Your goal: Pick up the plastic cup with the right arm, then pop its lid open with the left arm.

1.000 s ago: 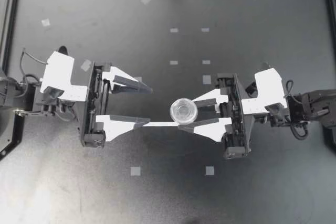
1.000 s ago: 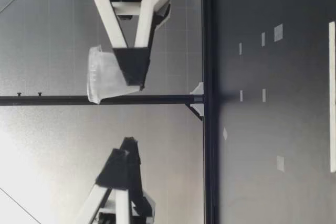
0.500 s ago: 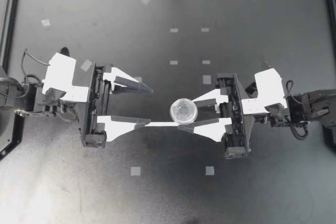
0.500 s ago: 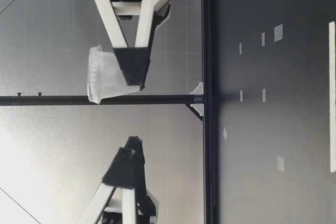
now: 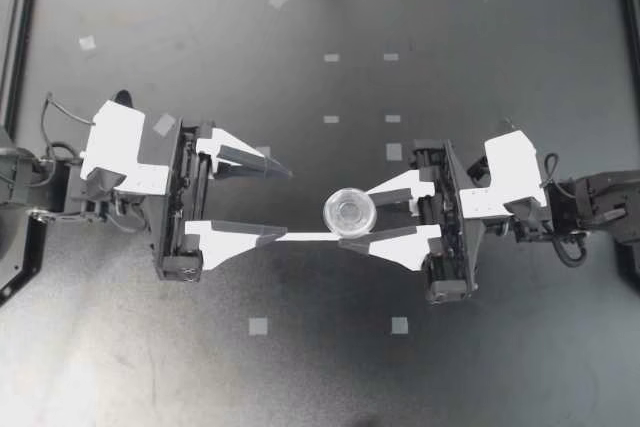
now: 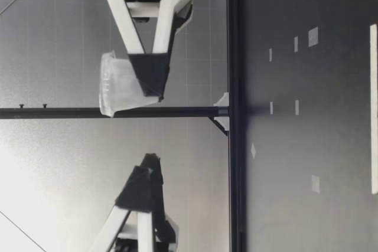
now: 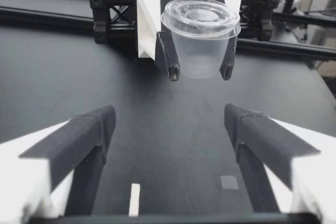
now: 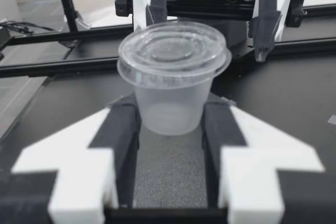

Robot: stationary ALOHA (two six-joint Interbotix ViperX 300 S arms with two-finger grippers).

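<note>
**Lidded cup clamped in the right tool, clear of the table**

Just right of centre in the top view: a small clear plastic cup (image 5: 349, 211), upright, lid (image 8: 174, 51) pressed on. Pinched from two sides by the right tool (image 5: 356, 216), with pads (image 8: 123, 127) on the lower wall. Held well above the table (image 5: 480, 7), as the low view shows (image 6: 118, 84).

Left of centre: the left tool (image 5: 287, 202), fingers spread wide, nothing between them. Faces the cup, a little short of it. A few tape marks (image 5: 258, 326) scattered over the table.

Probably very light, thin-walled and springy. Likely to buckle or pop the lid under a hard squeeze, and slick enough to slide under a weak one. Seemingly empty, though hard to be sure. Best gripped on the tapered wall just under the lid's rim, which would stop it slipping downward. That upper band is free at present.
</note>
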